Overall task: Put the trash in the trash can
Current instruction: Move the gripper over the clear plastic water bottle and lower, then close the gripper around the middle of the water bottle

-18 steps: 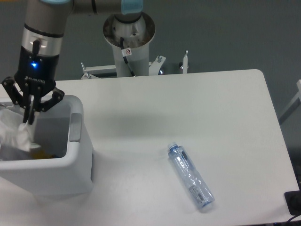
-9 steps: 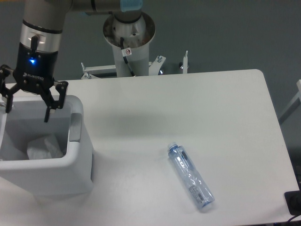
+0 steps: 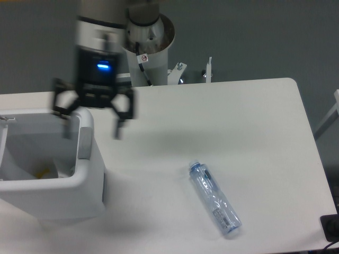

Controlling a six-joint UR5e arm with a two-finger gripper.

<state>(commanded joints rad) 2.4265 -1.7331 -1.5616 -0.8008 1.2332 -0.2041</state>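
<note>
- Our gripper (image 3: pixel 92 124) hangs empty, fingers spread wide, above the right wall of the trash can (image 3: pixel 85 185).
- The bottle (image 3: pixel 215 198) lies flat on the table (image 3: pixel 238 121), well apart to the right, cap toward the can.
- We should turn the fingers across its narrow width and close at mid-body, since clear plastic slips and rolls.
- The wrapper isn't clearly visible inside the can.

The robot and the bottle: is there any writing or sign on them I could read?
Nothing can be read.
Gripper: its markings are lost in motion blur; only a blue light shows.
Bottle: a small label, print too small to read.
Robot base: a small sticker with a red mark, too small to read.
</note>
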